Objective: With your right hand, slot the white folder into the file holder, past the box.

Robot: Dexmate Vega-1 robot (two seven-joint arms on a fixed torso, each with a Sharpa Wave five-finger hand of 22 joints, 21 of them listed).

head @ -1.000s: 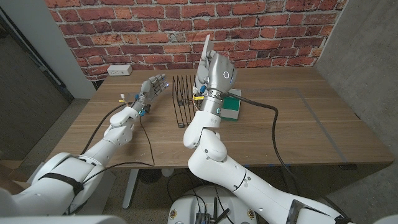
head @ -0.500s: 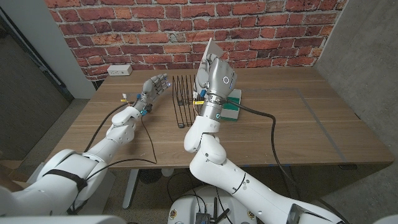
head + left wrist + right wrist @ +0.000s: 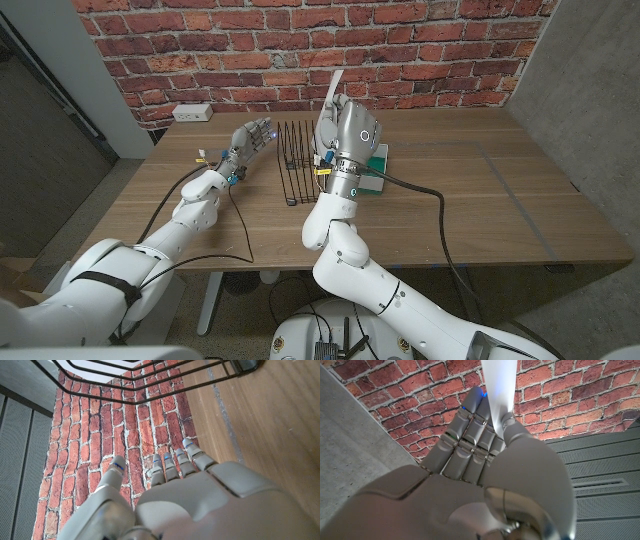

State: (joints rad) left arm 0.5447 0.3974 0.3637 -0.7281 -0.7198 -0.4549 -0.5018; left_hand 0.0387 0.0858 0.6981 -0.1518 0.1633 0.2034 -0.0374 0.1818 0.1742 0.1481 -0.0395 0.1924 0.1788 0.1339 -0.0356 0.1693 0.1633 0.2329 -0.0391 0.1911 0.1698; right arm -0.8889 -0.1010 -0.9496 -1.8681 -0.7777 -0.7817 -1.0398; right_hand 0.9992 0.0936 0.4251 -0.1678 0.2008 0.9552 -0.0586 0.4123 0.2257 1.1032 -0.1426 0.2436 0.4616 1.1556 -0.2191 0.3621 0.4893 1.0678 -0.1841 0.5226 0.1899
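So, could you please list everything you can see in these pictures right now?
Table: one, wooden, in front of the brick wall.
File holder: one, black wire, standing mid-table between the two hands.
Folder: one, white, held upright above the table, right of the file holder.
Box: one, green and white, on the table behind the right arm.
Power strip: one, white, far left table edge by the wall.
Left hand: fingers apart, holding nothing, left of the file holder.
Right hand: gripping the folder.

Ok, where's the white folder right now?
In the head view the white folder is held upright in the right hand, raised above the table between the black wire file holder and the green box.
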